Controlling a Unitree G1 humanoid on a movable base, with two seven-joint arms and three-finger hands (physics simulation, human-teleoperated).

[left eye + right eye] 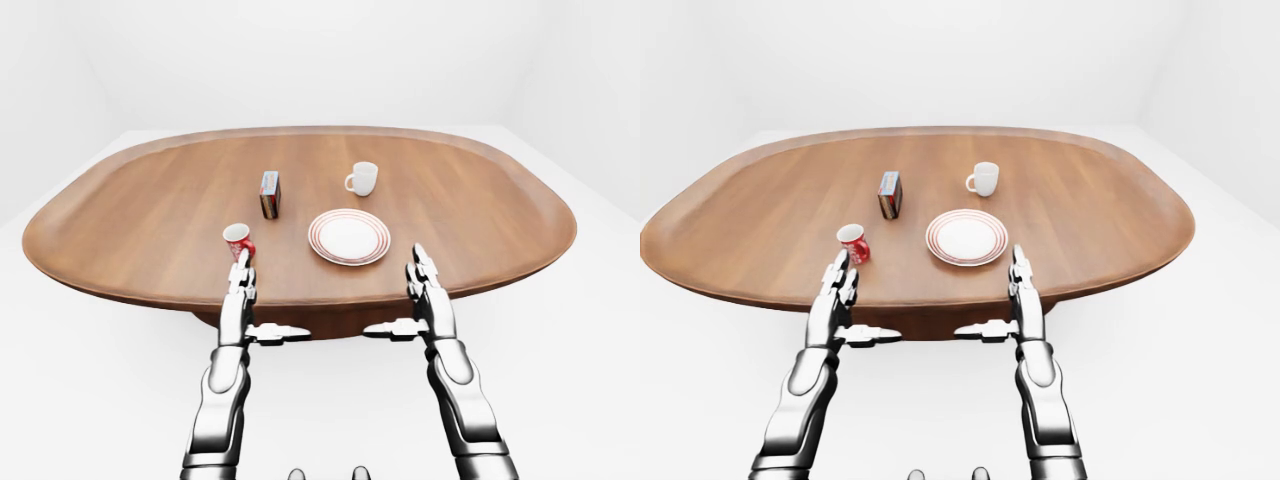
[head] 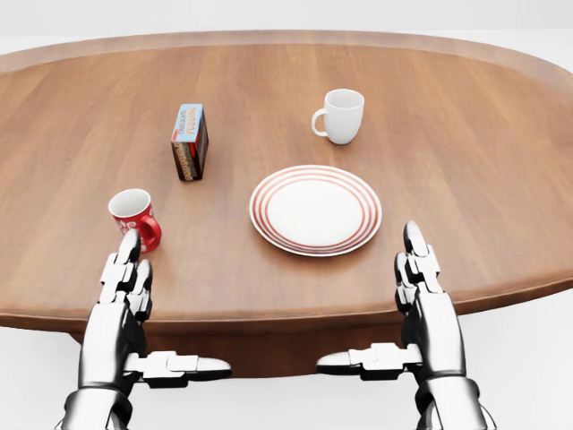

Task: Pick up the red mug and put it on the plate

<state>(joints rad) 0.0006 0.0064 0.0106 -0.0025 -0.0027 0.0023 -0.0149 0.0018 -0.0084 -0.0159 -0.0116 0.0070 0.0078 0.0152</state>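
A red mug (image 2: 134, 216) with a white inside stands upright on the wooden table (image 2: 466, 161), at the left of the head view. The white plate (image 2: 315, 209) with red rings lies to its right, near the table's near edge. My left hand (image 2: 130, 269) is open, fingers stretched flat, its fingertips (image 2: 128, 245) just below the mug and overlapping its lower edge in the picture. My right hand (image 2: 414, 260) is open too, fingers straight, below and right of the plate. Neither hand holds anything.
A white mug (image 2: 341, 115) stands above the plate in the head view. A small blue and red box (image 2: 189, 141) stands upright above the red mug. The oval table ends just under my hands; white floor and walls surround it.
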